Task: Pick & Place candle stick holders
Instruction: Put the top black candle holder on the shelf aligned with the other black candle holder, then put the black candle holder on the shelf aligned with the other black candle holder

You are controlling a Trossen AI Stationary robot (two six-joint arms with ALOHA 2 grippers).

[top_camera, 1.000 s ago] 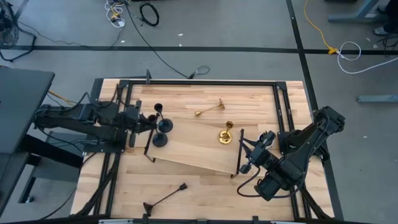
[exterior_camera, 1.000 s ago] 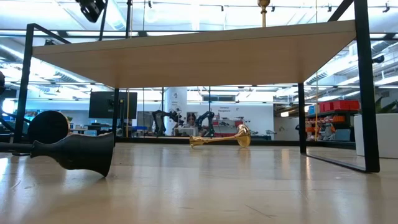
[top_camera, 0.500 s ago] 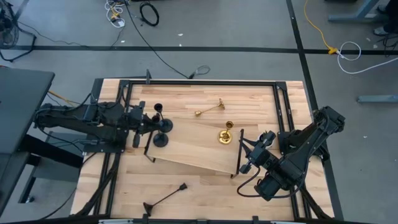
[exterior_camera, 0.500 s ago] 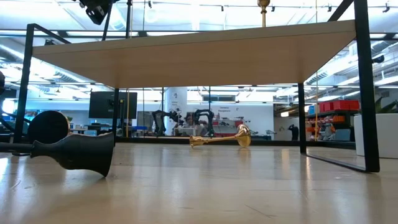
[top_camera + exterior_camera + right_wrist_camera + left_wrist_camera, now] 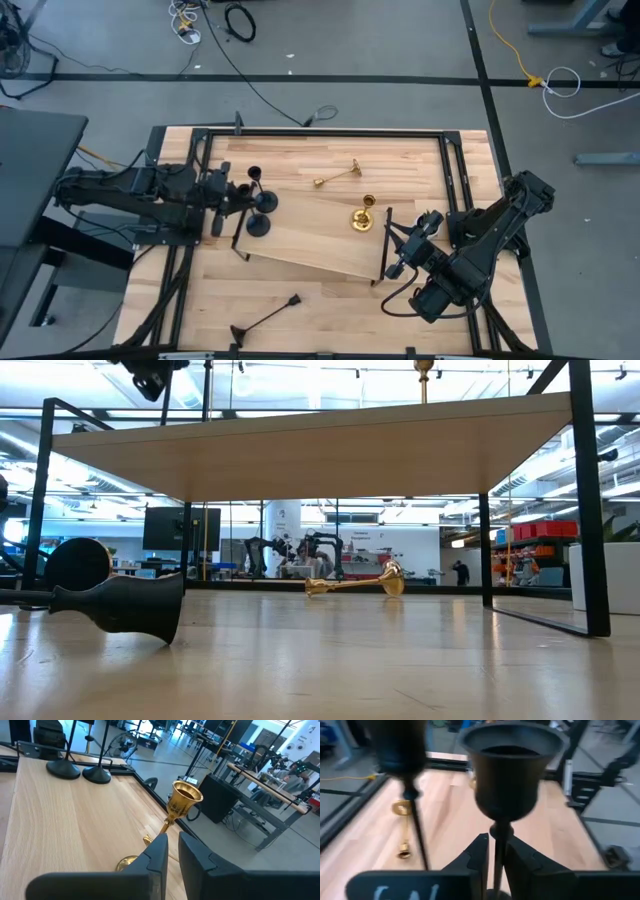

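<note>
Left of centre in the high view, the left claw (image 5: 232, 194) has its fingers nearly closed around the thin stem of an upright black candlestick (image 5: 506, 775) on the raised board (image 5: 310, 240), just starting to release it. At lower right the right claw (image 5: 398, 262), narrowly parted, holds nothing beside the upright gold candlestick (image 5: 364, 217). Another gold one (image 5: 337, 176) and a black one (image 5: 265, 320) lie on the worktop (image 5: 330, 300). Rigid, slick and probably top-heavy, these are best gripped mid-stem.

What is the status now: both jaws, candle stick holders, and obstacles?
Left gripper astride the stem of an upright matte black metal candlestick, jaws nearly closed, just starting to open. Right gripper open, facing an upright shiny gold candlestick. Second black candlestick stands close beside.
</note>
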